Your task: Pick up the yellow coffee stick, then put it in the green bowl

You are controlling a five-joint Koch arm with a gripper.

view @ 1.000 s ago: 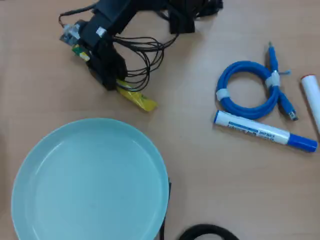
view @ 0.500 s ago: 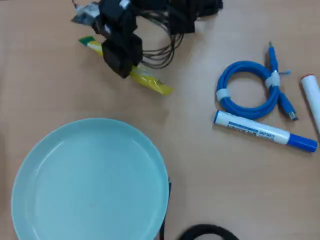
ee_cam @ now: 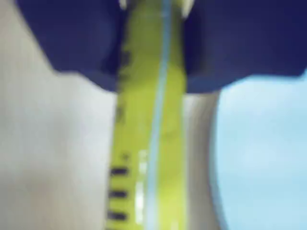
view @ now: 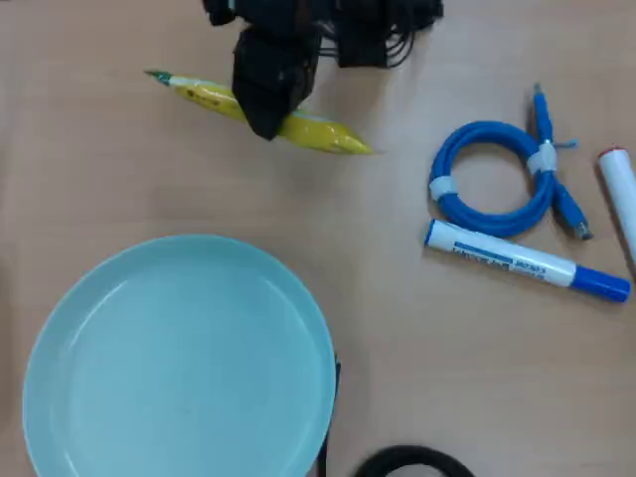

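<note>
- Yellow foil fills the wrist view: the stick (ee_cam: 148,143) runs straight down the frame, blurred, with dark jaw bodies pressed against it on either side at the top. Gripper (ee_cam: 152,14) is pinching the stick.
- Pale blue-green edge of the bowl (ee_cam: 264,158) shows at the right of that same view, near the stick but not under it.
- Bowl (view: 179,358) from overhead: large, empty, at lower left of the wooden table (view: 417,348).
- Further up, the stick (view: 318,131) lies slantwise across the top of the overhead view, green tip to the left. The gripper (view: 266,109) sits over its middle. The stick has left the table.
- Off to the right, well apart: a marker (view: 527,261), a coiled blue cable (view: 497,179), and a white thing with a red end (view: 621,194) at the edge.
- Judgement: the grasp looks made, so the pick-up step is in hand. Next move calls for a carry toward the bowl's centre before letting go. The stick is long, so its ends could catch the rim if carried low.
</note>
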